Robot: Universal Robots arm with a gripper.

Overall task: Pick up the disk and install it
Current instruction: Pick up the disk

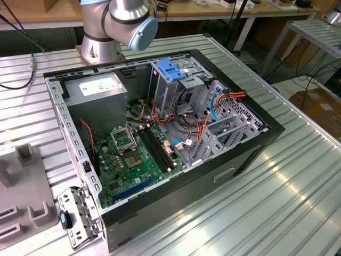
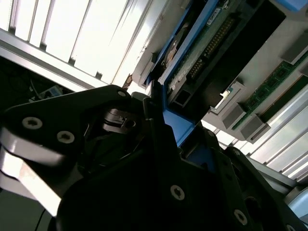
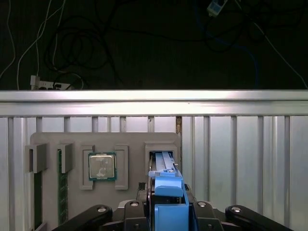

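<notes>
First wrist view: gripper (image 3: 169, 215) clamped on the disk (image 3: 166, 186), which stands at a slot of the grey holder tray (image 3: 130, 139), near the tray's processor chip (image 3: 102, 167).

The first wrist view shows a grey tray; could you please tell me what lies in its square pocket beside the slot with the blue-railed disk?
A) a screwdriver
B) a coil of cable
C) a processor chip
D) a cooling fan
C: a square processor chip with a metal lid and green edge lies in a pocket of the grey tray, beside the slot where the disk stands.
</notes>
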